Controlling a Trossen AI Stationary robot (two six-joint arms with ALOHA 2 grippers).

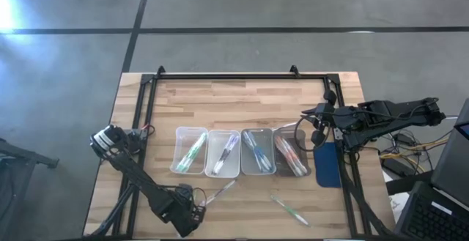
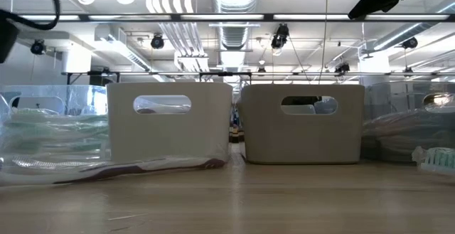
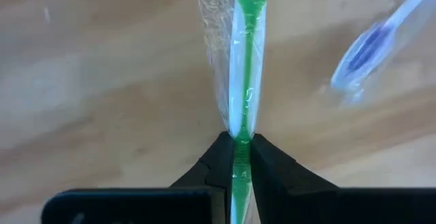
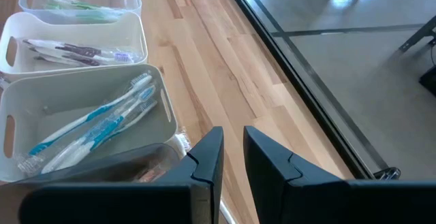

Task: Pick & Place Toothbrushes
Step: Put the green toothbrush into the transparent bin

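Observation:
In the left wrist view, my left gripper (image 3: 242, 146) is shut on a green-and-white toothbrush (image 3: 244, 60) in clear wrapping. In the high view this gripper (image 1: 187, 212) is near the table's near edge, left of centre. A purple toothbrush (image 1: 220, 192) (image 3: 371, 43) lies flat on the wood beside it. Another green one (image 1: 289, 209) lies farther right. Four trays hold green (image 1: 190, 151), purple (image 1: 225, 153), blue (image 1: 258, 151) and red (image 1: 291, 154) toothbrushes. My right gripper (image 4: 231, 156) hovers by the red tray, narrowly open and holding nothing. My left gripper pinches the green toothbrush's handle (image 3: 243, 125) between its two fingers, partway along its length, over the clear wrapping. The fingers come from above, pointing down, one on each side of the stick. Whether the toothbrush is off the table I cannot tell.
A black metal frame (image 1: 227, 75) runs along the table's far and side edges. A dark blue pad (image 1: 327, 164) lies right of the red tray. Bare wood stretches beyond the trays toward the far edge and along the near edge between the two loose toothbrushes.

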